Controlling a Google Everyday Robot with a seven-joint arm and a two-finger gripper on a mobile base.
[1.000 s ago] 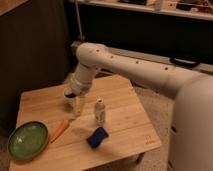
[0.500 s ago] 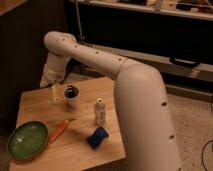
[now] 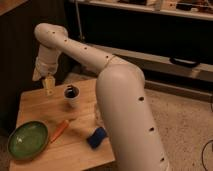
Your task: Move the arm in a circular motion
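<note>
The large white arm [image 3: 90, 52] with small dark holes reaches from the lower right up and over to the far left of the wooden table [image 3: 30, 107]. Its wrist bends down and ends in a narrow beige tip, the gripper [image 3: 48, 86], which hangs above the table's back left part, left of a white cup [image 3: 72, 96]. Nothing shows in the gripper.
A green bowl [image 3: 27, 140] sits at the table's front left. An orange carrot [image 3: 59, 130] lies beside it. A blue sponge [image 3: 96, 137] lies near the front edge. A small white bottle [image 3: 97, 114] is mostly hidden behind the arm. Dark shelving [image 3: 150, 30] stands behind.
The arm has swung left, so its big segment now covers the table's right half. The beige tip has moved from over the cup to its left.
</note>
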